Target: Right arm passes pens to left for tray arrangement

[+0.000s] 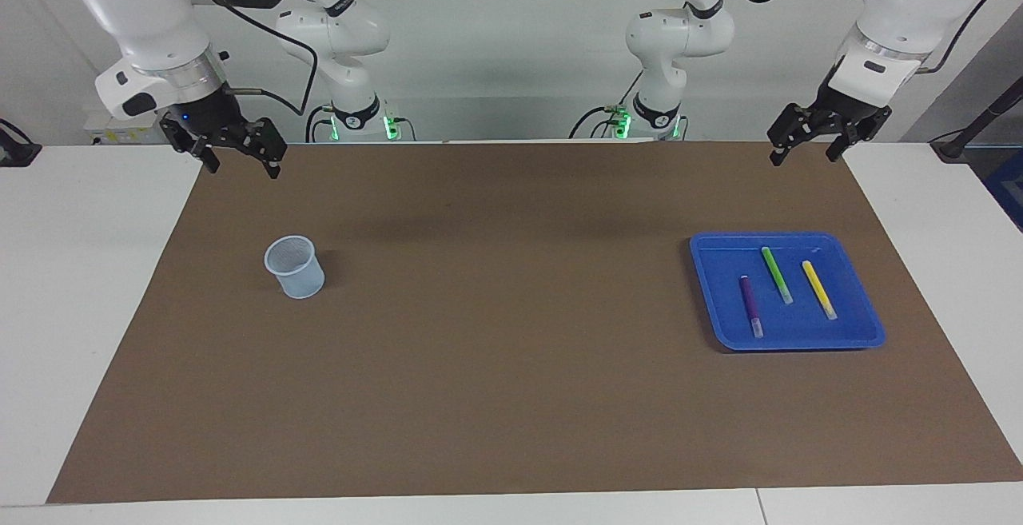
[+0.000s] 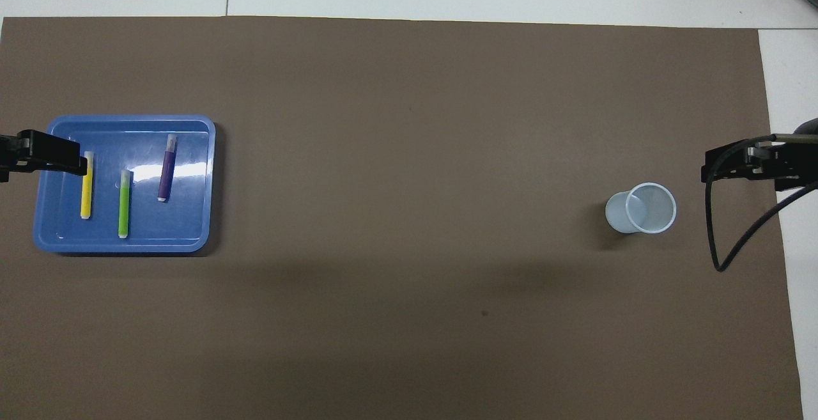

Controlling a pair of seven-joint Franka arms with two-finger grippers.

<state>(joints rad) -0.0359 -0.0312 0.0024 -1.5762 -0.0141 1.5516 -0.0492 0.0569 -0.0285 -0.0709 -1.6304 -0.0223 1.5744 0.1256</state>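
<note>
The blue tray [image 1: 768,296] lies on the brown mat toward the left arm's end of the table; it also shows in the overhead view [image 2: 192,151]. Three pens lie in it side by side, apart from each other: purple [image 1: 750,305] [image 2: 167,169], green [image 1: 776,275] [image 2: 124,204], yellow [image 1: 819,289] [image 2: 85,186]. My left gripper [image 1: 802,159] hangs open and empty over the mat's edge by the robots, above the table. My right gripper [image 1: 244,169] hangs open and empty over the mat's corner at the right arm's end.
A small pale-blue translucent cup [image 1: 295,267] [image 2: 642,209] stands upright and empty on the mat toward the right arm's end. The brown mat [image 1: 511,349] covers most of the white table. A black cable loops down from the right arm.
</note>
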